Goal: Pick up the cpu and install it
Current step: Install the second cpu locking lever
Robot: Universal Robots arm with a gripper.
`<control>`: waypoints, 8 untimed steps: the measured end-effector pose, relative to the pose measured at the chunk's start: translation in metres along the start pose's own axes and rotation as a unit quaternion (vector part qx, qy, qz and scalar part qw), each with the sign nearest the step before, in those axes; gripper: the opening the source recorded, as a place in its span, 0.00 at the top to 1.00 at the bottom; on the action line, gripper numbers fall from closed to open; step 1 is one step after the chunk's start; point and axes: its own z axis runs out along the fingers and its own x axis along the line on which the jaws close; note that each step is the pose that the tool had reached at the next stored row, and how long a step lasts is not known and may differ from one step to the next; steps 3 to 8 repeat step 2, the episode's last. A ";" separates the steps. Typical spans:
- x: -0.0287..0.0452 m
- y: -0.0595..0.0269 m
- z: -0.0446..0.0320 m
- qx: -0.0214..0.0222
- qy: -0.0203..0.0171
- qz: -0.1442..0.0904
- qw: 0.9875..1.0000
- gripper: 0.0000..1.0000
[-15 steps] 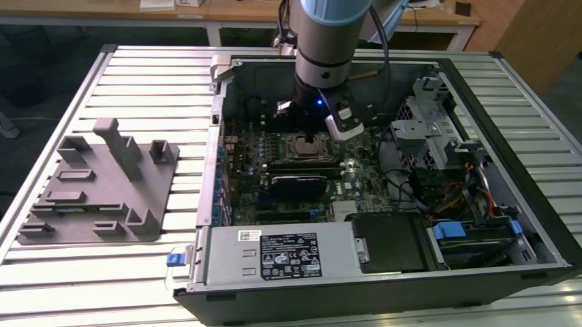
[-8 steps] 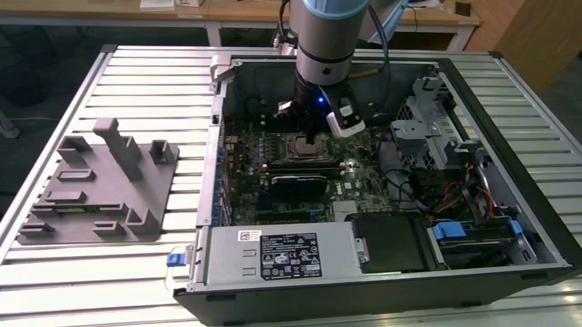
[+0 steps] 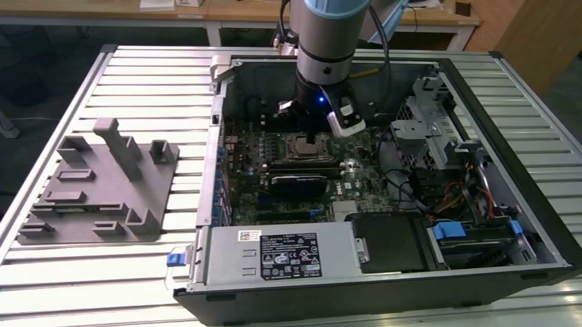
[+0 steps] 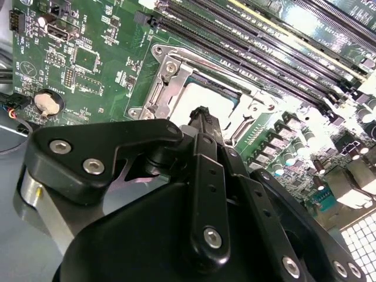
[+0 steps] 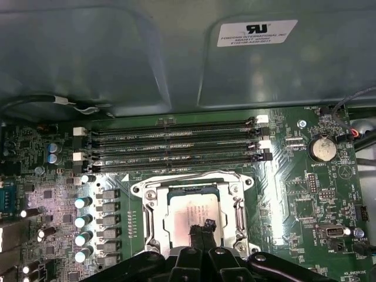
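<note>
Here the cpu (image 5: 191, 214) lies in its socket (image 5: 154, 220), gripper (image 5: 202, 229) fingertips together on it

The arm (image 3: 323, 41) is a grey cylinder with a pale blue band at the top centre of the exterior view, and a small blue light below it. The gripper (image 4: 202, 117) is black, with jointed links and silver screws.

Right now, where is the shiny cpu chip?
In both wrist views the cpu lies in the metal socket frame on the green motherboard, beside the long memory slots, under the gripper.
</note>
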 end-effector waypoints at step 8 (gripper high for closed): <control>0.0000 0.0000 0.0000 0.000 0.000 0.000 1.000 0.89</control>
